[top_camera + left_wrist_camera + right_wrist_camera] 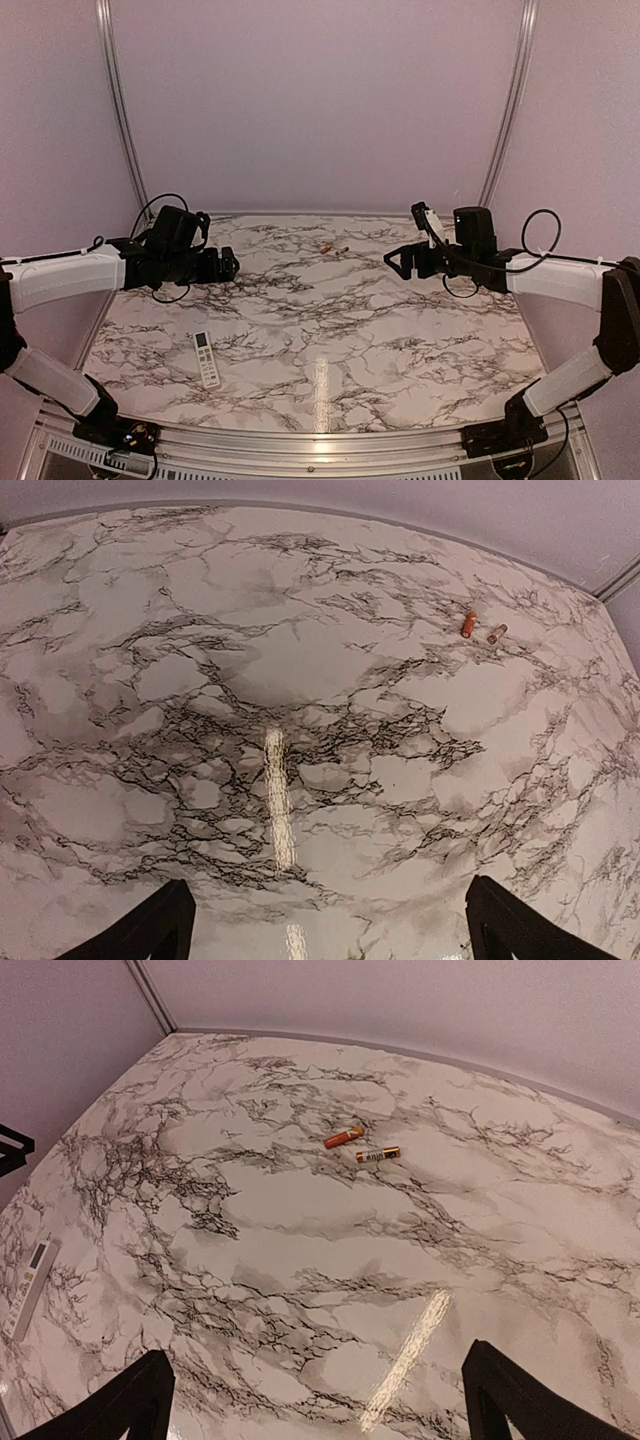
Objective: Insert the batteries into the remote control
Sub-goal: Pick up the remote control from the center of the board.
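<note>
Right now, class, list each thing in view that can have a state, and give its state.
remote control, lying flat, button face up, untouched
batteries, both loose on the table, side by side, not loaded
left hand, open, empty, above the table
right hand, open, empty, above the table

You have a smooth, glossy counter (420, 340) in white with a grey-black marble pattern, and it mirrors a bright streak of light. Its near edge is a dull silver metal rail (300, 438). The slim white rectangular remote control (207, 359) looks like satin plastic. The small orange battery (344, 1138) and the darker battery (377, 1155) have shiny wrappers and metallic ends. On the right pincer (312, 1380), the black fingers (130, 1405) look like matt plastic.
</note>
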Controlling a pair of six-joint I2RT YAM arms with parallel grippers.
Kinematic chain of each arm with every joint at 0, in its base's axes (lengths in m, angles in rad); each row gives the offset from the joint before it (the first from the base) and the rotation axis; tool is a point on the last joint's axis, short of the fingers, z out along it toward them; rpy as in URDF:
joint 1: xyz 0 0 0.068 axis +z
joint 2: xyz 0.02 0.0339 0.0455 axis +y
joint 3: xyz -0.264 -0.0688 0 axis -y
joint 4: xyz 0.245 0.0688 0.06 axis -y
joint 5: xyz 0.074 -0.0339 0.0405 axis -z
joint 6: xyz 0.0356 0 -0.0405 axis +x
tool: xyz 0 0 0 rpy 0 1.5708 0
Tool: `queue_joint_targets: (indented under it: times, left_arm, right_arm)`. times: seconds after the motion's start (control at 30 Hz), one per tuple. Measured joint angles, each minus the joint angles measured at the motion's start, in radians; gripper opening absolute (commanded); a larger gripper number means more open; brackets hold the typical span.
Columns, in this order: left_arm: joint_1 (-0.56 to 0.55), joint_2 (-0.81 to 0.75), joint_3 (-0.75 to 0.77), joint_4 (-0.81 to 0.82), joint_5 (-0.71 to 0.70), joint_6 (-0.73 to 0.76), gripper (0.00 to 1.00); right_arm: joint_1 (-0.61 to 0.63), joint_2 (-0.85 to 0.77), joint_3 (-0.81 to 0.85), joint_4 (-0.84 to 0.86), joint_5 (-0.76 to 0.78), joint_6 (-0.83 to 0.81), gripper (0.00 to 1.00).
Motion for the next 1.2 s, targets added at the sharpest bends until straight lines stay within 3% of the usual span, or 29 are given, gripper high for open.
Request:
queue_joint_targets:
  times: [0.23, 0.47, 0.73, 0.97, 1.2]
  left_arm:
    - [-0.006, -0.149, -0.03, -0.151, -0.077, -0.077, 0.99]
    - [-0.019, -0.27, -0.194, -0.299, -0.068, -0.206, 0.99]
    - [-0.056, -0.344, -0.306, -0.409, -0.061, -0.35, 0.84]
    - [-0.128, -0.334, -0.332, -0.405, -0.057, -0.412, 0.75]
    - [-0.224, -0.193, -0.326, -0.364, -0.058, -0.453, 0.72]
  right_arm:
    - [0.004, 0.0, 0.0, -0.023, 0.0, -0.013, 0.99]
    - [0.005, 0.007, 0.0, -0.076, 0.005, -0.006, 0.99]
    - [0.005, 0.006, 0.0, -0.085, -0.004, -0.001, 0.99]
    - [0.005, 0.006, 0.0, -0.085, -0.022, -0.001, 0.99]
    - [0.005, 0.006, 0.0, -0.085, -0.026, -0.001, 0.99]
